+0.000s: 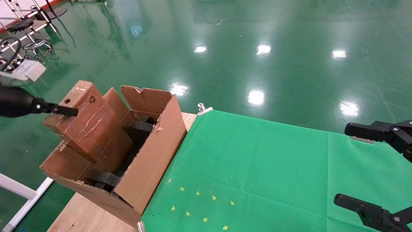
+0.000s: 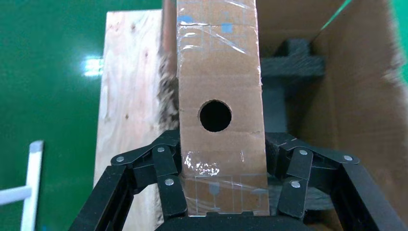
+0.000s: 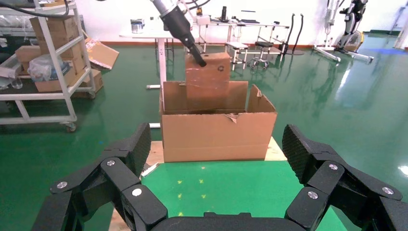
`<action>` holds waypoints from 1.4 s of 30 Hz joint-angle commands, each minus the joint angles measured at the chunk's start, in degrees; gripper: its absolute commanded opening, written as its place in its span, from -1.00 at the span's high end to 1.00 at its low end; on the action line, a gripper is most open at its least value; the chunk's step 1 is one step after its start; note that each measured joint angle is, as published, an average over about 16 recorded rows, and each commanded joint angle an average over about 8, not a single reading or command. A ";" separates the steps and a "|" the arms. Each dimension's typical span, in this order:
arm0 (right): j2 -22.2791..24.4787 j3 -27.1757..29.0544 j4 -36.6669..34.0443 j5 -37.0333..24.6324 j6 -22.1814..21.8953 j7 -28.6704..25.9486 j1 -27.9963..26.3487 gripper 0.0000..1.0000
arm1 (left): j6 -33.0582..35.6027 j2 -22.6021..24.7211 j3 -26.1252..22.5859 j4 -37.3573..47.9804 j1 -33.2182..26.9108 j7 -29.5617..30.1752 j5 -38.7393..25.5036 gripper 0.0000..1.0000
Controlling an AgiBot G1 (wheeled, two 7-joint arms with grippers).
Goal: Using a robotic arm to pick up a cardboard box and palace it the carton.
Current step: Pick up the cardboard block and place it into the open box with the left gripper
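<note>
A: Which step is this?

B: The placing, I'd say. The left tool [image 2: 223,192] is clamped on the box [image 1: 84,120], one finger on each broad face near the end with the round hole. The box hangs tilted over the carton [image 1: 151,161], its lower end already between the walls, by the foam [image 1: 139,127].

A: And the right tool [image 1: 375,167]?

B: Parked wide open over the green desk [image 1: 257,167], holding nothing.

A: Next?

B: Probably lower the box until it rests inside, clear of the torn flaps, then let go.
</note>
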State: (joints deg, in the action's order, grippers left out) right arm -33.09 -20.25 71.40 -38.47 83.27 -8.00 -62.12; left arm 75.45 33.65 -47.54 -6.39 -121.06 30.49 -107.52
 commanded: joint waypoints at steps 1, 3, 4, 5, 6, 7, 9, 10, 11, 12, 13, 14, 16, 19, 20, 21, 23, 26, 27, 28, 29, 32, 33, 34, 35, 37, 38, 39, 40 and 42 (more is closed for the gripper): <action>0.00 0.00 0.00 0.00 0.00 0.00 0.00 -1.00 | -1.13 0.21 -0.06 1.29 0.84 -1.24 -0.05 1.00; 0.00 0.00 0.00 0.00 0.00 0.00 0.00 -1.00 | -2.01 0.44 0.02 2.28 1.63 -1.94 0.10 1.00; 0.00 0.00 0.00 0.00 0.00 0.00 0.00 -1.00 | -2.43 0.54 0.09 2.75 2.03 -2.22 0.20 1.00; 0.00 0.00 0.00 0.00 0.00 0.00 0.00 -1.00 | -2.85 0.64 0.17 3.21 2.42 -2.45 0.33 1.00; 0.00 0.00 0.00 0.00 0.00 0.00 0.00 -1.00 | -3.25 0.73 0.27 3.63 2.79 -2.62 0.49 1.00; 0.00 0.00 0.00 0.00 0.00 0.00 0.00 -1.00 | -3.66 0.84 0.37 4.05 3.18 -2.77 0.65 1.00; 0.00 0.00 0.00 0.00 0.00 0.00 0.00 -1.00 | -4.50 1.05 0.56 4.77 3.95 -2.96 0.93 1.00; 0.00 0.00 0.00 0.00 0.00 0.00 0.00 -1.00 | -4.95 1.16 0.65 5.08 4.36 -3.04 1.06 1.00; 0.00 0.00 0.00 0.00 0.00 0.00 0.00 -1.00 | -5.44 1.27 0.74 5.38 4.77 -3.09 1.19 1.00; 0.00 0.00 0.00 0.00 0.00 0.00 0.00 -1.00 | -5.94 1.38 0.82 5.64 5.20 -3.14 1.31 1.00; 0.00 0.00 0.00 0.00 0.00 0.00 0.00 -1.00 | -6.52 1.50 0.91 5.88 5.66 -3.18 1.45 1.00; 0.00 0.00 0.00 0.00 0.00 0.00 0.00 -1.00 | -7.15 1.62 1.01 6.11 6.13 -3.20 1.59 1.00; 0.00 0.00 0.00 0.00 0.00 0.00 0.00 -1.00 | -8.65 1.86 1.23 6.51 7.15 -3.20 1.91 1.00; 0.00 0.00 0.00 0.00 0.00 0.00 0.00 -1.00 | -11.51 2.28 1.64 6.98 8.85 -3.15 2.50 1.00; 0.00 0.00 0.00 0.00 0.00 0.00 0.00 -1.00 | -12.57 2.44 1.80 7.12 9.45 -3.11 2.73 1.00; 0.00 -0.01 0.00 0.00 0.00 0.00 0.00 -1.00 | -13.59 2.60 1.96 7.24 10.04 -3.06 2.96 1.00; 0.00 -0.01 0.00 0.00 0.00 0.00 0.00 -1.00 | -15.54 2.97 2.28 7.46 11.24 -2.97 3.43 1.00; 0.00 -0.01 0.00 0.00 0.00 0.00 0.00 -1.00 | -17.64 3.54 2.77 7.68 12.81 -2.82 4.12 1.00; 0.00 -0.01 0.00 0.00 0.00 0.00 0.00 -1.00 | -18.08 3.72 2.92 7.72 13.24 -2.78 4.33 1.00; 0.00 -0.01 0.00 0.00 0.00 0.00 0.00 -1.00 | -18.41 3.89 3.05 7.74 13.64 -2.75 4.52 1.00; 0.00 -0.01 0.00 0.00 0.00 0.00 0.00 -1.00 | -18.66 4.05 3.18 7.75 14.01 -2.72 4.69 1.00; 0.00 -0.01 0.00 0.01 0.00 0.00 0.00 -1.00 | -18.99 4.44 3.45 7.76 14.96 -2.66 5.06 1.00; 0.00 -0.01 0.00 0.01 0.00 0.00 0.00 -1.00 | -19.03 4.54 3.50 7.76 15.24 -2.64 5.13 1.00; 0.00 -0.01 0.00 0.01 0.00 0.00 0.00 -1.00 | -19.06 4.65 3.54 7.77 15.54 -2.61 5.18 1.00; 0.00 -0.01 0.00 0.01 0.00 0.00 0.00 -1.00 | -19.07 4.77 3.56 7.79 15.84 -2.58 5.21 1.00; 0.00 -0.01 0.00 0.01 0.00 0.00 0.00 -1.00 | -19.06 5.01 3.59 7.84 16.45 -2.48 5.23 1.00; 0.00 -0.01 0.00 0.01 0.00 0.00 0.00 -1.00 | -19.06 5.14 3.60 7.87 16.78 -2.42 5.24 1.00; 0.00 -0.01 0.00 0.01 0.00 0.00 0.00 -1.00 | -19.08 5.29 3.61 7.90 17.10 -2.36 5.24 1.00; 0.00 -0.01 0.00 0.01 0.00 0.00 0.00 -1.00 | -19.13 5.45 3.63 7.92 17.45 -2.29 5.26 1.00; 0.00 -0.01 0.00 0.01 0.00 0.00 0.00 -1.00 | -19.27 5.85 3.68 7.96 18.20 -2.14 5.33 1.00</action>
State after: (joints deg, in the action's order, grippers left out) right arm -33.09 -20.26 71.40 -38.46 83.27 -8.00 -62.12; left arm 55.86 39.61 -43.80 1.52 -102.73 28.36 -102.10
